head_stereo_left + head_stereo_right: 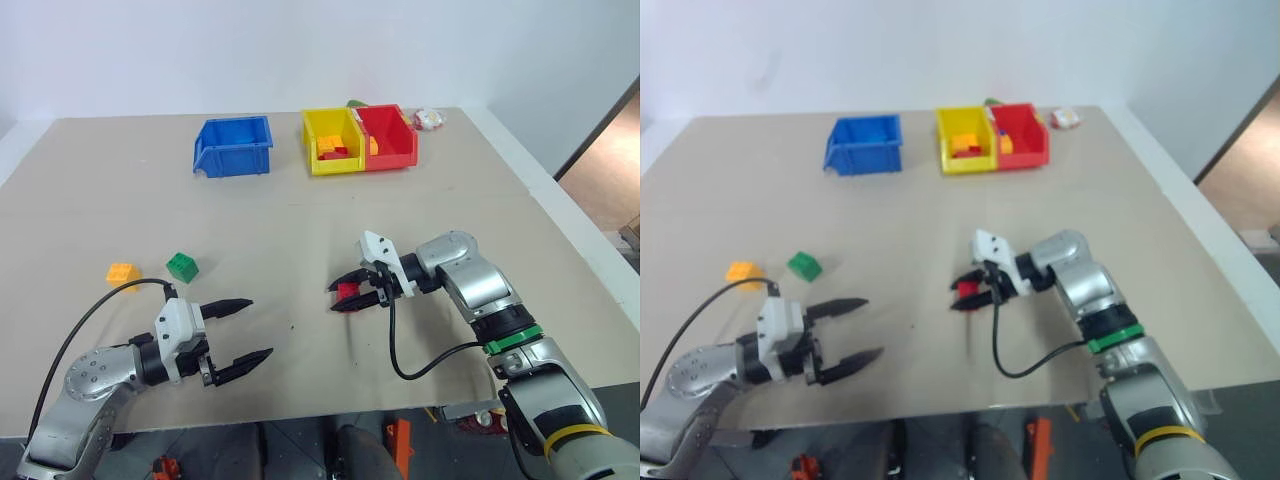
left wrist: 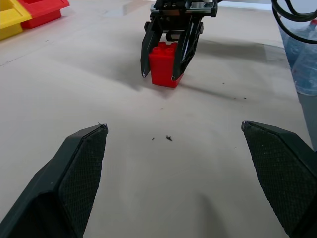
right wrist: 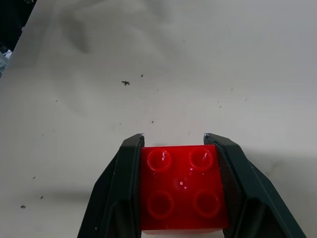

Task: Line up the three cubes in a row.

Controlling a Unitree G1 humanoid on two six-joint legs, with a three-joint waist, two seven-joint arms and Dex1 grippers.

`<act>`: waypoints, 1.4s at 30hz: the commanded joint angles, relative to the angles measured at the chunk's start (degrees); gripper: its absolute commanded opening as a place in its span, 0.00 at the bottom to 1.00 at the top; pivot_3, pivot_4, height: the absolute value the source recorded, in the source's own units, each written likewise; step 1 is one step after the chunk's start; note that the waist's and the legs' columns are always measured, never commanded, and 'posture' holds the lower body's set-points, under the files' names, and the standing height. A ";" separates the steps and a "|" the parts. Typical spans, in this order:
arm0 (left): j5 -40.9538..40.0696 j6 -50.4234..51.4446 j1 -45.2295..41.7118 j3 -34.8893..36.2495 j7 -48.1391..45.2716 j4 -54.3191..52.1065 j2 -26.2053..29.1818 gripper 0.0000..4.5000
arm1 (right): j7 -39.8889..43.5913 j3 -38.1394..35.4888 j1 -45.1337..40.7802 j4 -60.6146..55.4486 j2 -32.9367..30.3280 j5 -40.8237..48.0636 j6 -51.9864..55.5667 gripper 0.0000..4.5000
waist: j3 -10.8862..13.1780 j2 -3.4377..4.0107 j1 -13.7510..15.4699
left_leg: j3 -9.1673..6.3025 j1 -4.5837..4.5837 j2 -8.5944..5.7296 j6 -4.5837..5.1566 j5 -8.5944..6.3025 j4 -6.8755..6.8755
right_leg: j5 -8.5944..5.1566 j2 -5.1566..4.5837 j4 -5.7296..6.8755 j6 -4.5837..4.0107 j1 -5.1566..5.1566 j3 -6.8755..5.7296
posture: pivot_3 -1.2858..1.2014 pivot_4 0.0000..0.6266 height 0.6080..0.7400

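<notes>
Red cube (image 3: 182, 194), studs up, sits clamped in right gripper (image 1: 355, 298) jaws; left gripper (image 1: 245, 329) jaws gape.

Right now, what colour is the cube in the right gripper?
Red cube, clearest in the right wrist view.

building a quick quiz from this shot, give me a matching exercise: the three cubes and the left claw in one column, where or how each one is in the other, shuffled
Column one:
1. red cube
2. green cube
3. yellow-orange cube
4. left claw

Column two:
a. open, holding nothing
b. on the table, nearest the table's left edge
c. clamped in the right claw
d. on the table, just right of the yellow-orange one

Pairs: 1-c, 2-d, 3-b, 4-a
</notes>
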 commanded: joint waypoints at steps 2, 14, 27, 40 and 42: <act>-0.36 -0.77 -0.88 0.56 -0.42 -0.60 0.12 1.00 | -0.65 -1.80 0.09 0.35 -0.65 0.92 -2.24 0.29 | 0.00 0.00 0.00 | 0.00 0.00 0.04 0.00 0.00 0.00 | 0.00 0.05 0.00 -0.03 0.00 0.00 | 0.52 0.24 1.00; -0.31 -0.04 -3.40 -0.08 -0.53 0.31 0.00 1.00 | -3.33 -2.87 1.75 1.74 -0.04 1.72 -5.99 0.58 | 0.00 0.00 0.00 | 0.01 0.02 0.05 0.00 0.00 0.01 | 0.07 0.22 0.00 0.09 0.01 0.10 | 0.52 0.24 1.00; -0.48 1.43 -4.99 2.90 4.08 2.71 -0.88 1.00 | -2.52 -8.16 2.76 -8.83 -1.72 11.07 1.63 0.98 | 0.00 0.00 0.00 | -0.04 0.01 0.09 -0.01 0.00 0.00 | 0.12 0.33 0.00 0.18 0.00 0.19 | 0.52 0.24 1.00; -4.34 10.61 -8.77 17.09 24.70 4.78 -5.32 1.00 | -13.44 -13.65 8.12 -28.65 -1.82 18.78 9.27 0.98 | -0.01 -0.02 0.03 | -0.10 0.01 0.28 -0.06 -0.02 0.05 | 0.15 0.48 0.00 0.20 0.02 0.25 | 0.52 0.24 1.00; -4.03 11.78 -11.73 18.42 25.62 8.20 -4.19 1.00 | -14.81 -14.12 8.19 -29.85 -1.03 21.06 11.31 0.98 | -0.02 -0.03 0.03 | -0.09 0.02 0.28 -0.06 -0.02 0.05 | 0.18 0.55 0.01 0.16 0.03 0.19 | 0.52 0.24 1.00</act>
